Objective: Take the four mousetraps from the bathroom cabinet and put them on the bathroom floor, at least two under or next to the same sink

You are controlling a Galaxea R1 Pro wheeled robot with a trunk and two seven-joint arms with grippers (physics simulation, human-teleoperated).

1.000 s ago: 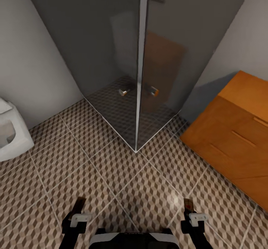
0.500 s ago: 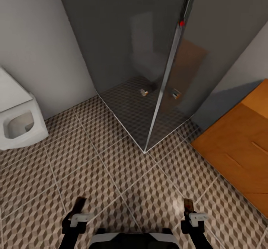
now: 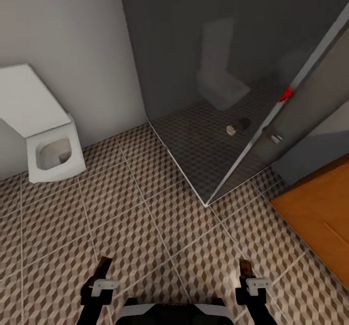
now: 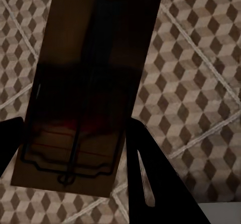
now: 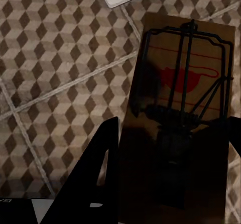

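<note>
Each of my grippers is shut on a mousetrap. My left gripper (image 4: 75,128) holds a brown wooden mousetrap (image 4: 85,93) with dark wire parts, hanging over the cube-patterned bathroom floor (image 4: 191,73). My right gripper (image 5: 173,128) clamps a second mousetrap (image 5: 183,103) with a red print on it. In the head view the left gripper (image 3: 103,272) and right gripper (image 3: 246,272) sit low near my trunk, above the bathroom floor (image 3: 145,228). A corner of the orange-brown cabinet (image 3: 320,213) stands at the right. The sink is out of view.
A square white toilet (image 3: 48,140) with its lid up stands against the wall at the left. A dark glass shower enclosure (image 3: 228,121) with a metal corner post juts toward me in the middle. Open tiled floor lies between toilet and shower.
The whole view has swung left: the toilet has come fully into sight and the cabinet has slid toward the right edge. Both grippers still hold their mousetraps as before.
</note>
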